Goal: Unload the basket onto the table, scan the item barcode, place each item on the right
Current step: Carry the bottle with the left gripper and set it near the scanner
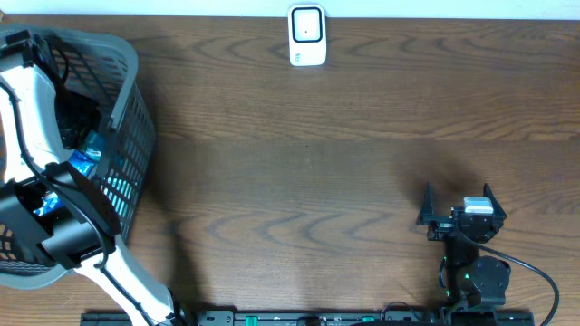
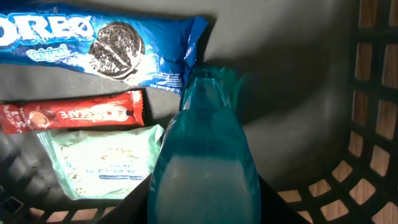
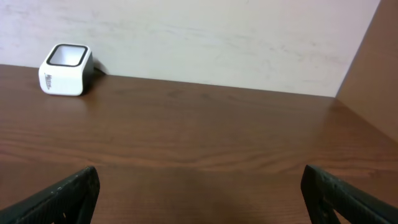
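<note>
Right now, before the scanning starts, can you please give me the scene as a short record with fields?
basket: grey, at left end of table
left fingers: closed on the sides of the teal bottle
other items in basket: Oreo pack, red Nescafe sachet, pale green packet
right fingers: open, empty, above the table
scanner: white, at table's far edge

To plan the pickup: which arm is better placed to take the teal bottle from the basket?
Left. The left end effector is inside the basket, straddling the bottle; the right end effector stands open over the table, far away.
</note>
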Motion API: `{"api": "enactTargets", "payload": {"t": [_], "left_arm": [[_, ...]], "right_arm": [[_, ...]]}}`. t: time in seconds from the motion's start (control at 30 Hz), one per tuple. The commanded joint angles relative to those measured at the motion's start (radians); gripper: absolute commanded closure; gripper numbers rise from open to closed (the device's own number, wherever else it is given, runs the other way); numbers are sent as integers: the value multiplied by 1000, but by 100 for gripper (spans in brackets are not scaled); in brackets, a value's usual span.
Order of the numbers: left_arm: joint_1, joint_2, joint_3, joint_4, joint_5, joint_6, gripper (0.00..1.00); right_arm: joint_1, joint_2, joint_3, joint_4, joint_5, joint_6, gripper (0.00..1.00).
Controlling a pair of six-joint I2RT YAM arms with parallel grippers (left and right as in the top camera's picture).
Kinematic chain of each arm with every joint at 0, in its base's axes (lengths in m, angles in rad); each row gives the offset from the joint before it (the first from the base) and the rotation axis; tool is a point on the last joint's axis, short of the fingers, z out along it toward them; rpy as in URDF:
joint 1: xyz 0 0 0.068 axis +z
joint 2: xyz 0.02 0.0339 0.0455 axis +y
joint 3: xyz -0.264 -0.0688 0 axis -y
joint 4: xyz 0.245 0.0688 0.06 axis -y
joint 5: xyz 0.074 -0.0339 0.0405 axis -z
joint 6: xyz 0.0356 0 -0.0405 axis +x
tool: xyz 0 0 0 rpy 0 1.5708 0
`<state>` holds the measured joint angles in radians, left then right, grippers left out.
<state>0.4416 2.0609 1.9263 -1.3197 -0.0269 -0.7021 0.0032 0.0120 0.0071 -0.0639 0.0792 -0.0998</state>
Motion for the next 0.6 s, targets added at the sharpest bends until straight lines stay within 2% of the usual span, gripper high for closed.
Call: {"api": "enactTargets", "payload": {"t": [0.0,0.37,0.57], "left_arm": [[25,-102,23,-6,-8,21,63],[70,-408,25,13,3,20,62],[64,-567,25,77,177,19,62]], "right_arm": [[8,-6,-1,-3,5,-13,1],[8,-6,-1,-4,5,-13,1],[8,-6,-1,-4,5,-13,1]]}}
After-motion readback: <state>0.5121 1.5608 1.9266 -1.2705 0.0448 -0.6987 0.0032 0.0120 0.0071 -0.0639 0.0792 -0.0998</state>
